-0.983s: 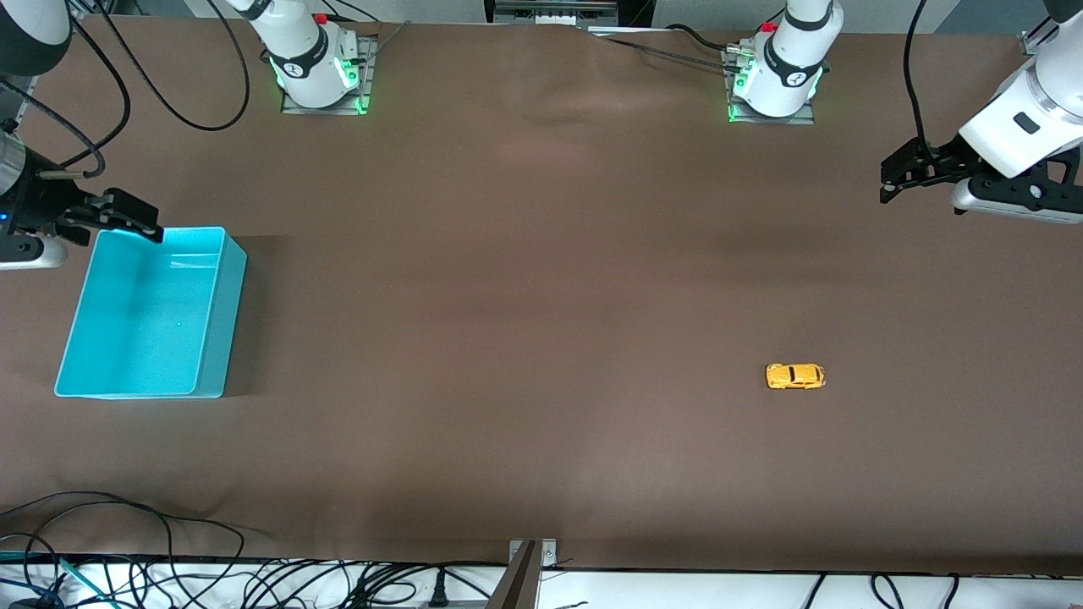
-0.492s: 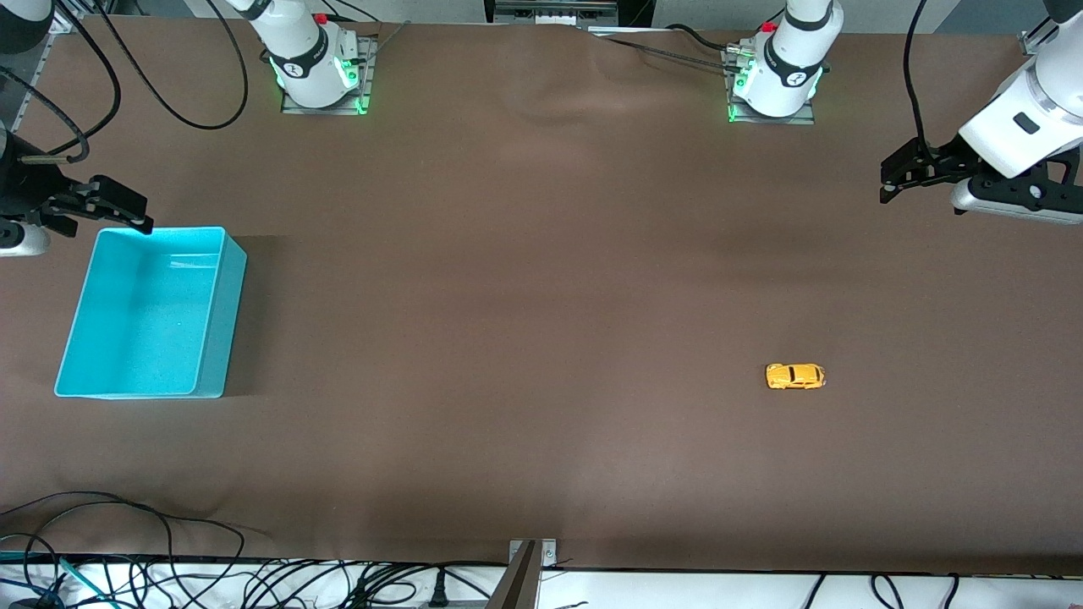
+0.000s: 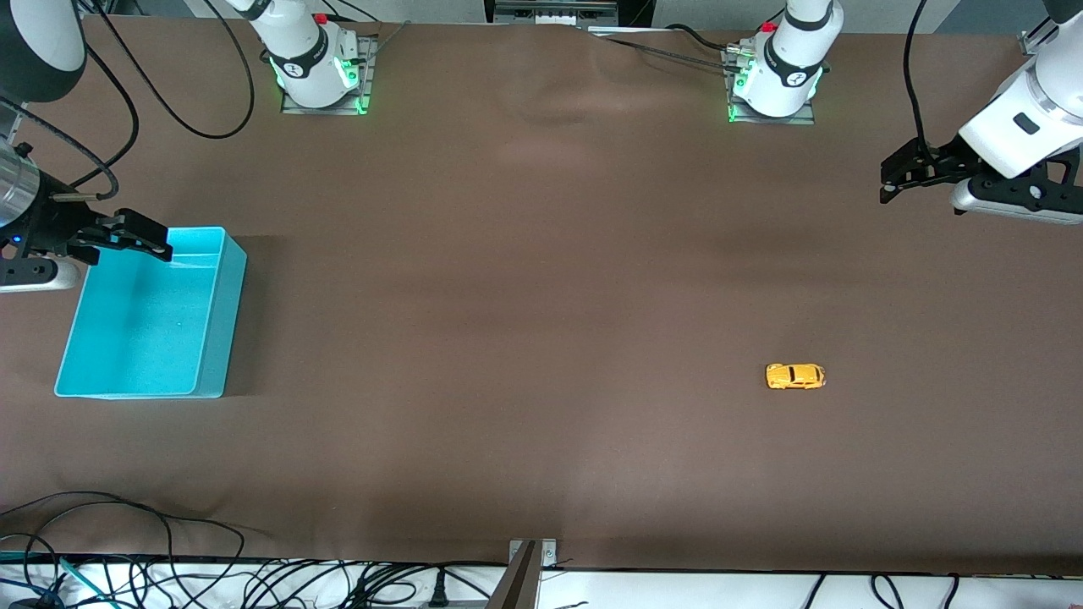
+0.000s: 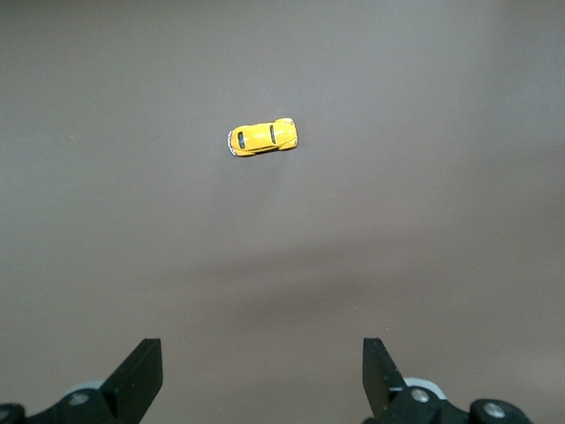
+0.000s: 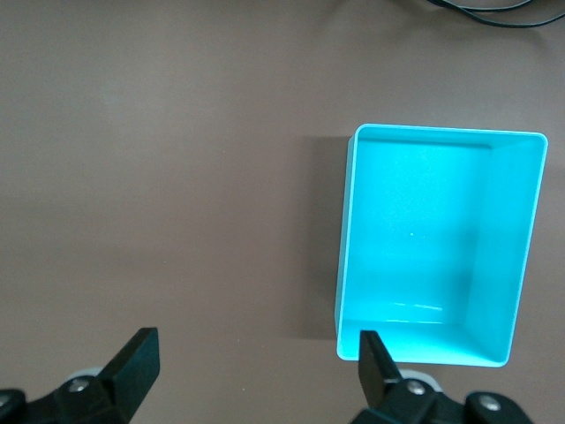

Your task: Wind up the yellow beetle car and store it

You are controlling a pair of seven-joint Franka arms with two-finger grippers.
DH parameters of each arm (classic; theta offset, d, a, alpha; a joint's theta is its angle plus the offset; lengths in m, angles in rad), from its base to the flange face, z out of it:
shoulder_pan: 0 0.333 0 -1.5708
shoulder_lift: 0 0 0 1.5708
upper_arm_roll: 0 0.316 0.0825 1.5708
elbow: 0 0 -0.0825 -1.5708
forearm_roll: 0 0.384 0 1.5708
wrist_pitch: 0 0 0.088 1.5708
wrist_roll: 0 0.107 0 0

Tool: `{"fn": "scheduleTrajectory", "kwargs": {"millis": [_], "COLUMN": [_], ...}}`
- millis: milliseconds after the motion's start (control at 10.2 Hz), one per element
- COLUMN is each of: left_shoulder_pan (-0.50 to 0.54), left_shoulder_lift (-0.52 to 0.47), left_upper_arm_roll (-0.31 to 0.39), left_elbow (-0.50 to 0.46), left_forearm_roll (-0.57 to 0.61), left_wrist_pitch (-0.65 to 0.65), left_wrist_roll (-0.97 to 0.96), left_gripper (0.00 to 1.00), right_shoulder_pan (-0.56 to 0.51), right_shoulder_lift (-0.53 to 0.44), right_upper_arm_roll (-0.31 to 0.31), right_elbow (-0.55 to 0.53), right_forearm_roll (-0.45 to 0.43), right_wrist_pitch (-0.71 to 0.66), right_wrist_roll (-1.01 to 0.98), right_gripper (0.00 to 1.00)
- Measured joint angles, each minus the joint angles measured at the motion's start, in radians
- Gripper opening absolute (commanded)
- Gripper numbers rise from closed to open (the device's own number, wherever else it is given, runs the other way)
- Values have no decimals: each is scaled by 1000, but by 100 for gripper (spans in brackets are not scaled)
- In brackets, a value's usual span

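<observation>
**Yellow car alone on the mat, both pincers wide and empty**

Yellow beetle car (image 3: pixel 795 376) sits on its wheels on the brown table cover (image 3: pixel 525 279), toward the left arm's end of the table. Nothing touches it. Body lies lengthwise along the table's long run.

Left gripper (image 3: pixel 888 179) hangs up in the air over bare cover near the left arm's end. Jaws spread wide, nothing between them. Car is well apart from this pincer, on the cover below it. Left wrist view: both black fingers (image 4: pixel 141 375) show at the frame edge with a broad gap, and the yellow beetle car (image 4: pixel 263 137) lies ahead of the fingertips, roughly in line with the gap, centred between the two fingers.

Right gripper (image 3: pixel 151 238) hangs at the right arm's end, jaws also wide, holding nothing. It sits over the corner of the turquoise bin (image 3: pixel 216 338), at the bin's end toward the robot bases. In the right wrist view one fingertip (image 5: pixel 375 353) overlaps the bin's short wall; contact cannot be told. Turquoise bin (image 5: pixel 351 230) shows an empty interior, open top, upright on the cover.

Car and bin are well apart, at different ends of the table. Black cables (image 3: pixel 127 541) lie along the table edge nearest the front camera.
</observation>
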Motion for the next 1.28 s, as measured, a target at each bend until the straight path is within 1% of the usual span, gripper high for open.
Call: {"fn": "scheduleTrajectory", "kwargs": {"millis": [590, 1278], "left_shoulder_pan": [0, 0], "left_shoulder_lift": [0, 1], "left_upper_arm_roll": [0, 0], "left_elbow": [0, 0], "left_forearm_roll": [0, 0], "left_wrist_pitch": [0, 0], "left_wrist_roll": [0, 0], "left_gripper": [100, 100], "right_shoulder_pan": [-1, 0], "right_shoulder_lift": [-9, -4], "right_upper_arm_roll": [-5, -4], "right_elbow": [14, 14], "right_forearm_roll": [0, 0], "right_wrist_pitch": [-35, -41], "right_wrist_roll": [1, 1], "right_gripper": [100, 100]}}
